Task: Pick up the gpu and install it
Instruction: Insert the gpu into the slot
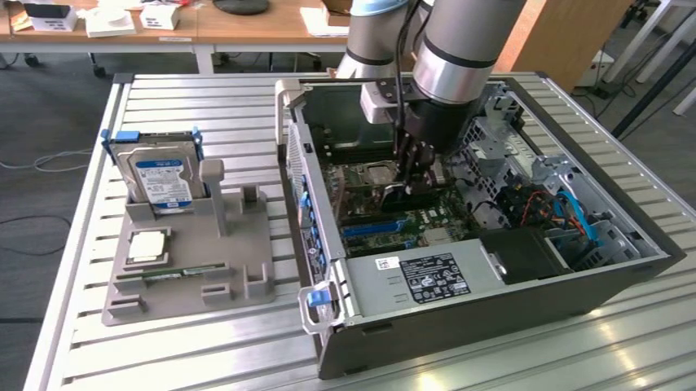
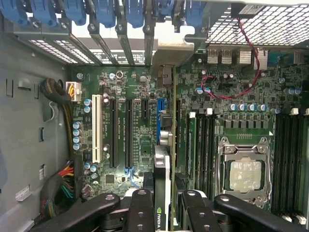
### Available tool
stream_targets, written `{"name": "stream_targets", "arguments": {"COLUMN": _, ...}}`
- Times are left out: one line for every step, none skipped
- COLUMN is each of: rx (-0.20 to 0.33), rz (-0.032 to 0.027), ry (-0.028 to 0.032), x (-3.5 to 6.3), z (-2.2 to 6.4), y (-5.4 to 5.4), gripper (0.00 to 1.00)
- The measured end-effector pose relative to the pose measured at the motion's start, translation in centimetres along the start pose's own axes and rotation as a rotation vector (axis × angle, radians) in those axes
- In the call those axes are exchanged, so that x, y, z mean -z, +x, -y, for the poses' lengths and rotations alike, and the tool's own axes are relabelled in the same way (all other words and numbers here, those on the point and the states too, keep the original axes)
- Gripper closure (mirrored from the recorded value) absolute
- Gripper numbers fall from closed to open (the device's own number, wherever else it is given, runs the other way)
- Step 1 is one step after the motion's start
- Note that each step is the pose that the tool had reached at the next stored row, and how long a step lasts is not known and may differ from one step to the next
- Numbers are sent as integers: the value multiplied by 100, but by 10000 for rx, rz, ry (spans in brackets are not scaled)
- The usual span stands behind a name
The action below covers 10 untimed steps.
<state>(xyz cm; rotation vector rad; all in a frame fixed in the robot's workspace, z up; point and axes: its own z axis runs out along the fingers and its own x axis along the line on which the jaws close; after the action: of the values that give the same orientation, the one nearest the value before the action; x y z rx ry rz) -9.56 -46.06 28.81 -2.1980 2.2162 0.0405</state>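
Note:
In the wrist view the gpu (image 2: 164, 159) shows edge-on as a thin dark card with a green logo near my fingers, and its silver end bracket (image 2: 170, 48) reaches the row of rear slot covers. My gripper (image 2: 166, 212) is shut on the card, with a black finger (image 2: 140, 208) on either side of it. The card stands just beside the blue slot (image 2: 158, 116) on the motherboard (image 2: 140, 96); I cannot tell whether its edge sits in a slot. In the exterior view my gripper (image 1: 413, 186) reaches down into the open computer case (image 1: 609, 277), over the middle of the board.
A CPU socket (image 2: 246, 174), memory slots and red wires (image 2: 227, 92) lie close by the card. The power supply (image 1: 425, 273) fills the case's near end. On the exterior view's left, a grey holder (image 1: 234, 261) carries a hard drive (image 1: 161, 175), a processor (image 1: 147, 244) and a memory stick (image 1: 174, 275).

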Motion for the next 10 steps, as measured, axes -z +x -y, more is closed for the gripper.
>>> {"name": "stream_targets", "arguments": {"rx": -1, "rz": 0, "ry": 0, "x": 0, "z": -3, "y": 0, "gripper": 73}}
{"name": "stream_targets", "arguments": {"rx": 0, "rz": 0, "ry": 0, "x": 0, "z": -3, "y": 0, "gripper": 73}}
{"name": "stream_targets", "arguments": {"rx": 1, "rz": -1, "ry": -1, "x": 1, "z": -4, "y": 2, "gripper": 73}}
{"name": "stream_targets", "arguments": {"rx": 1, "rz": -1, "ry": -1, "x": 1, "z": -4, "y": 8, "gripper": 73}}
{"name": "stream_targets", "arguments": {"rx": 0, "rz": -1, "ry": -1, "x": 1, "z": -4, "y": 14, "gripper": 73}}
{"name": "stream_targets", "arguments": {"rx": 0, "rz": -1, "ry": -1, "x": 1, "z": -4, "y": 20, "gripper": 73}}
{"name": "stream_targets", "arguments": {"rx": -1, "rz": 0, "ry": -1, "x": 1, "z": -4, "y": 23, "gripper": 73}}
{"name": "stream_targets", "arguments": {"rx": -2, "rz": 0, "ry": 0, "x": 1, "z": -4, "y": 23, "gripper": 73}}
{"name": "stream_targets", "arguments": {"rx": -2, "rz": 0, "ry": 0, "x": 1, "z": -4, "y": 23, "gripper": 73}}
{"name": "stream_targets", "arguments": {"rx": -1, "rz": 0, "ry": 0, "x": 1, "z": -4, "y": 23, "gripper": 73}}
